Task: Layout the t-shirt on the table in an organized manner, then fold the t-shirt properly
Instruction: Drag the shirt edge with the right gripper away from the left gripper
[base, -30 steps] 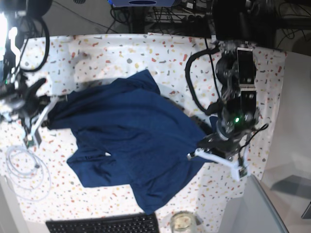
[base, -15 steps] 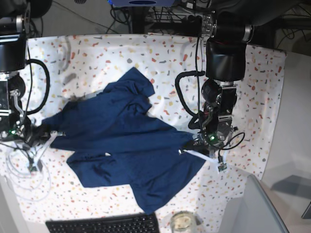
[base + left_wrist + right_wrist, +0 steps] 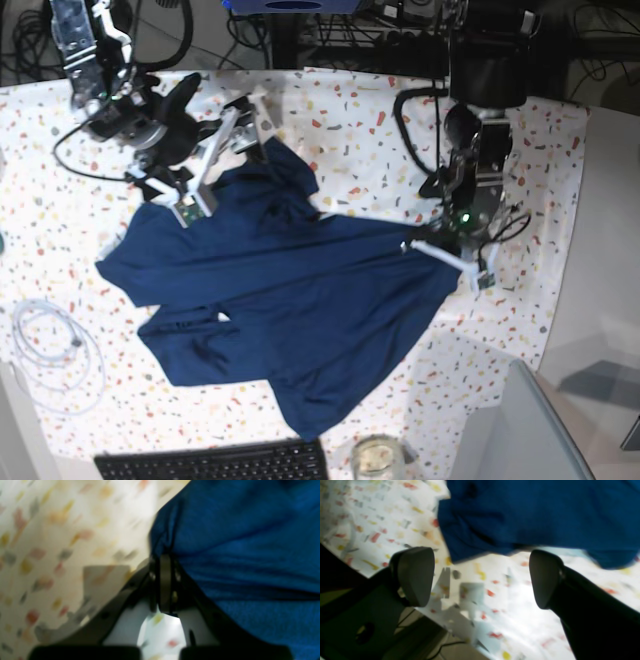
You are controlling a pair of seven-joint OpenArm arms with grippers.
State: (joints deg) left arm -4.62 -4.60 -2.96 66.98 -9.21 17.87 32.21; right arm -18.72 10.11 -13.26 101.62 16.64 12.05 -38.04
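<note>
The dark navy t-shirt point(image 3: 290, 300) lies crumpled and partly spread across the speckled table point(image 3: 340, 110). My left gripper point(image 3: 412, 243) is at the shirt's right edge. The left wrist view shows its jaws pressed together, with my left gripper point(image 3: 163, 557) shut on a fold of the t-shirt point(image 3: 237, 542) just above the table point(image 3: 62, 530). My right gripper point(image 3: 215, 160) hovers over the shirt's far left part. In the right wrist view my right gripper point(image 3: 480, 577) stands wide open with only table point(image 3: 495, 592) between its fingers, and the t-shirt point(image 3: 532, 512) lies beyond its tips.
A coiled white cable point(image 3: 50, 350) lies at the table's left front. A black keyboard point(image 3: 215, 462) and a glass jar point(image 3: 378, 458) sit at the front edge. A plain grey surface point(image 3: 600, 250) borders the table on the right.
My right gripper has opened, let go of the shirt's left corner and swung to the back of the table. My left gripper has moved back and right, still holding the shirt's edge.
</note>
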